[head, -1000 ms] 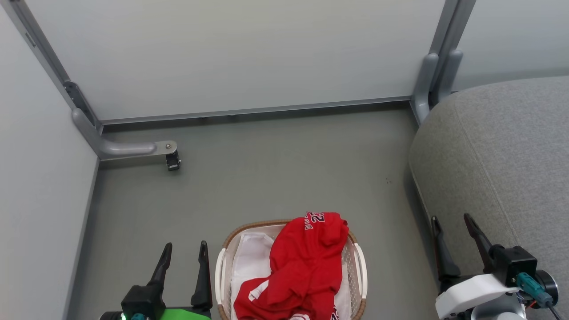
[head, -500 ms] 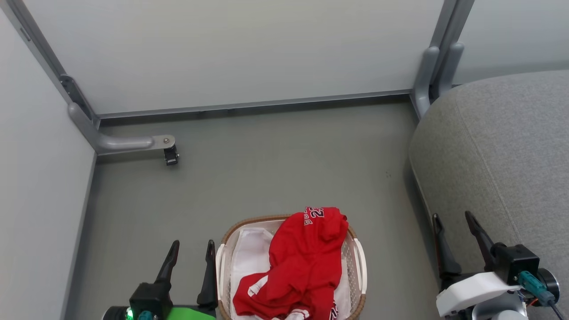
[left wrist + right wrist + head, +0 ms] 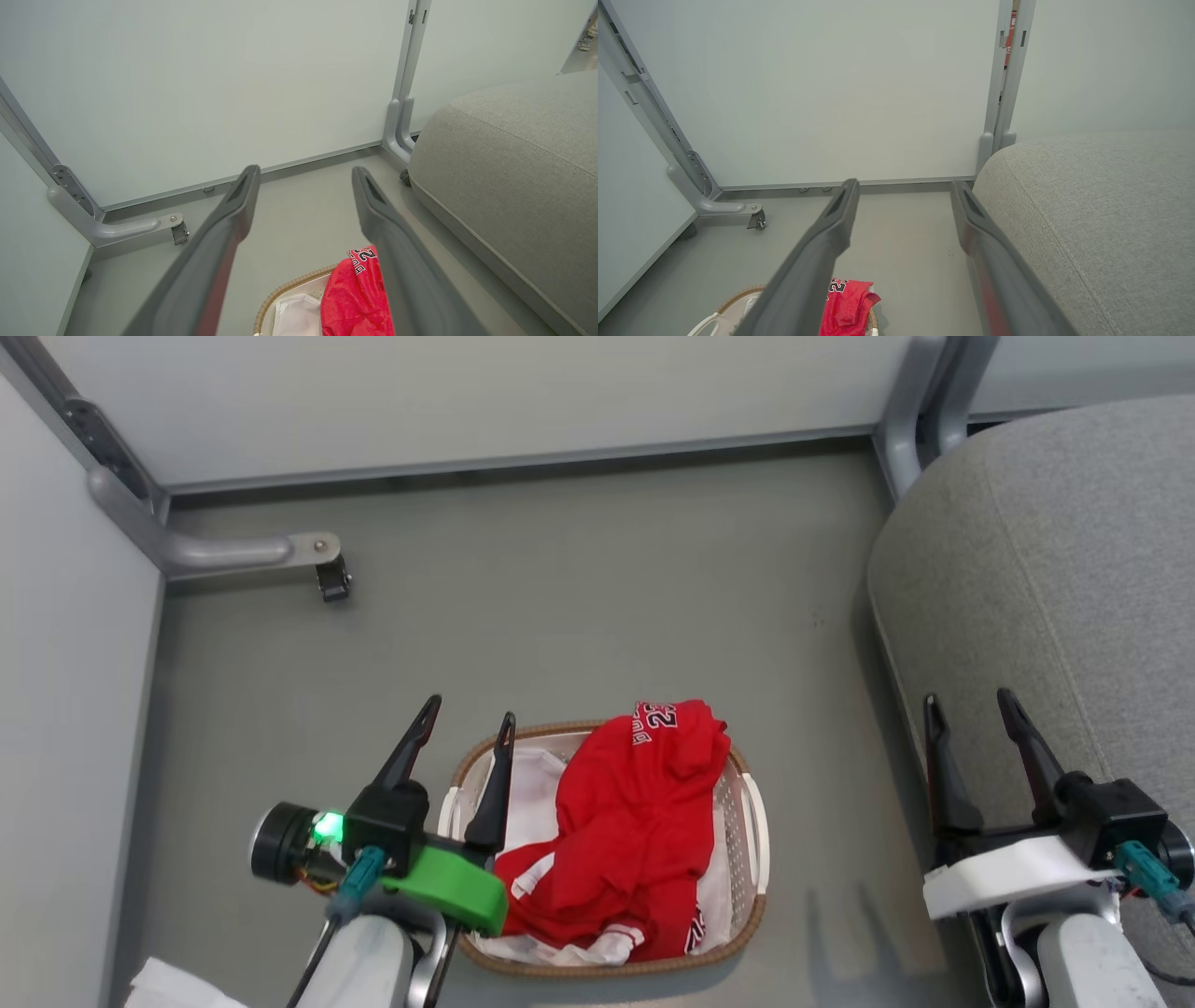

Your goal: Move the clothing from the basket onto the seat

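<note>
– Left claw (image 3: 473, 707) first: we see its two fingers spread wide with nothing between them. Since a second ago it has swung in from the floor beside the basket (image 3: 758, 845), so its inner finger now crosses the basket's left rim.
– We agree. Our head camera has also tipped down, so the whole picture slid. And the right claw (image 3: 966, 695)?
– Equally wide and empty, hanging at the left edge of the seat (image 3: 1055, 569), as before.
– Where do we put the clothing (image 3: 635, 821)?
– In the basket, heaped along its right side, and neither claw touches it. The basket's long axis runs from left to right. The red heap crosses it, lettered end at the far rim, striped trim at the near rim. White liner (image 3: 537, 784) shows at the left.
– And around it?
– Grey-green floor (image 3: 579, 588), pale panels on grey posts, and one castered foot (image 3: 331, 581) at the far left corner. The grey seat stands near the basket's right side, apart from it.
</note>
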{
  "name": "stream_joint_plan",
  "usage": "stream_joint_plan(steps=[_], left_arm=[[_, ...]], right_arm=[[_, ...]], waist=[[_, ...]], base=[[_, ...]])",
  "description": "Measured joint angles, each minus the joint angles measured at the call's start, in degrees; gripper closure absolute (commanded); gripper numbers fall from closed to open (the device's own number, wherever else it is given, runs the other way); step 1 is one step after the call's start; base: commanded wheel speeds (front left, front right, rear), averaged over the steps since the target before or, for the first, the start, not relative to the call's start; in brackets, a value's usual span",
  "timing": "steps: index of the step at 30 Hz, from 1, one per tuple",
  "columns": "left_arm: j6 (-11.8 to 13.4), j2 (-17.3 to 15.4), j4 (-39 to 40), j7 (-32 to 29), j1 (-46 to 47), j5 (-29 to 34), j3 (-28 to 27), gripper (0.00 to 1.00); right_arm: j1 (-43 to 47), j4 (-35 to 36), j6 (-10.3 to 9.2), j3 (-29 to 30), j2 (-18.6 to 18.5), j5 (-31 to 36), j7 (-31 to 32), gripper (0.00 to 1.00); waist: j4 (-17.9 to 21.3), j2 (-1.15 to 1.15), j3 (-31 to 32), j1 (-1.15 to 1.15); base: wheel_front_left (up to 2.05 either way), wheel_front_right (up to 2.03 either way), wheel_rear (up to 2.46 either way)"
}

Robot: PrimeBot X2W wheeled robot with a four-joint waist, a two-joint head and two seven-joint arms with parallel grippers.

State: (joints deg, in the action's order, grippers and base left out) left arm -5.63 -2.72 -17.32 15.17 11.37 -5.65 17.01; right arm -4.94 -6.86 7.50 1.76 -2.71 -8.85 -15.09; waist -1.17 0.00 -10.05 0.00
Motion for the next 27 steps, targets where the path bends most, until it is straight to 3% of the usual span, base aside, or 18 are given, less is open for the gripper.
stream_joint_plan(steps=[8, 22, 27], left_arm=[[-1.1, 0.0, -11.3, 0.0, 11.6, 1.0, 4.5, 0.0], [-1.7, 0.1, -34.6, -0.1, 21.4, 1.1, 19.8, 0.0], [-1.7, 0.1, -41.6, -1.8, 24.6, 0.9, 21.0, 0.0]], right_arm=[[-6.9, 2.4, 0.0, -0.3, 0.0, -0.3, 0.0, 0.0], [-13.5, 4.7, 0.0, -1.9, -0.1, -3.6, 0.0, 0.0], [-14.7, 4.9, 0.0, -2.8, -0.1, -4.9, 0.0, 0.0]], waist=[[1.3, 0.0, -9.1, 0.0], [6.6, 0.0, -24.7, 0.01], [9.0, 0.0, -28.6, 0.01]], base=[[0.0, 0.0, 0.0], [0.0, 0.0, 0.0], [0.0, 0.0, 0.0]])
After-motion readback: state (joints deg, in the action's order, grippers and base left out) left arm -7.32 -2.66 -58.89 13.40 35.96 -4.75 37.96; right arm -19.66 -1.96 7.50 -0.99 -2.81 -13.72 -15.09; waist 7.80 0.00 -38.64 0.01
